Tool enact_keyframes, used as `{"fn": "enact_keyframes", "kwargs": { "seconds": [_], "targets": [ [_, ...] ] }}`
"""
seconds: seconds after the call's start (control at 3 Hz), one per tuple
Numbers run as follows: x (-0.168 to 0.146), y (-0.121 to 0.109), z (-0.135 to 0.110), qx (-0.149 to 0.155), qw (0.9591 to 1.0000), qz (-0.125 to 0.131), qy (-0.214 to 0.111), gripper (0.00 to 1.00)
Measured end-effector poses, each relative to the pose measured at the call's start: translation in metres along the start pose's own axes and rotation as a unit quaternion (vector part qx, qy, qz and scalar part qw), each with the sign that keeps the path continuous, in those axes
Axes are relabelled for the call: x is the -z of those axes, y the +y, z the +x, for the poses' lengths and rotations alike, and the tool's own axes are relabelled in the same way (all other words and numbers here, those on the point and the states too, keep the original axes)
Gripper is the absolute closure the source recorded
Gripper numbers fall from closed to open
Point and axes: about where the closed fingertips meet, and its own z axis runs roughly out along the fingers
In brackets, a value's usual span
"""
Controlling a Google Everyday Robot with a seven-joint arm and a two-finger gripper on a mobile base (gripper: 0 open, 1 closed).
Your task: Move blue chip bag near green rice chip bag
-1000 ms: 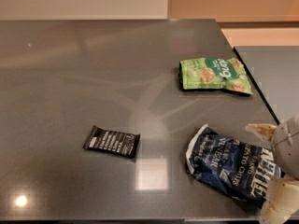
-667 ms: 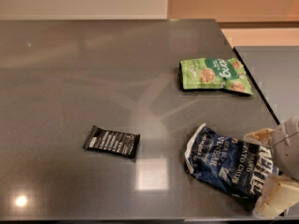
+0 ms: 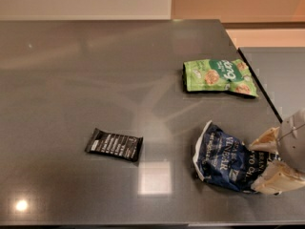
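Observation:
The blue chip bag (image 3: 225,159) lies crinkled on the dark table near the front right. My gripper (image 3: 269,160) comes in from the right edge. Its two cream fingers (image 3: 263,140) sit on either side of the bag's right end and pinch it. The bag still rests on the table. The green rice chip bag (image 3: 219,75) lies flat further back, near the table's right edge, well apart from the blue bag.
A small black wrapper bar (image 3: 114,145) lies at the front left of the middle. The grey table (image 3: 95,80) ends at a right edge (image 3: 259,87) just past the green bag, and the front edge is close below the blue bag.
The gripper's two fingers have drawn together around the right end of the blue chip bag. The bag itself has barely shifted.

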Motion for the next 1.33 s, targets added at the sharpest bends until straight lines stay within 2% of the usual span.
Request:
{"fn": "enact_keyframes", "kwargs": {
  "seconds": [0.33,0.67,1.33],
  "targets": [
    [0.015,-0.018,-0.007,0.001,0.9998,0.016,-0.007,0.88],
    [0.03,-0.044,-0.018,0.007,0.9992,0.037,-0.014,1.0],
    [0.048,-0.102,-0.047,0.026,0.9963,0.076,-0.029,1.0]
  ]
}}
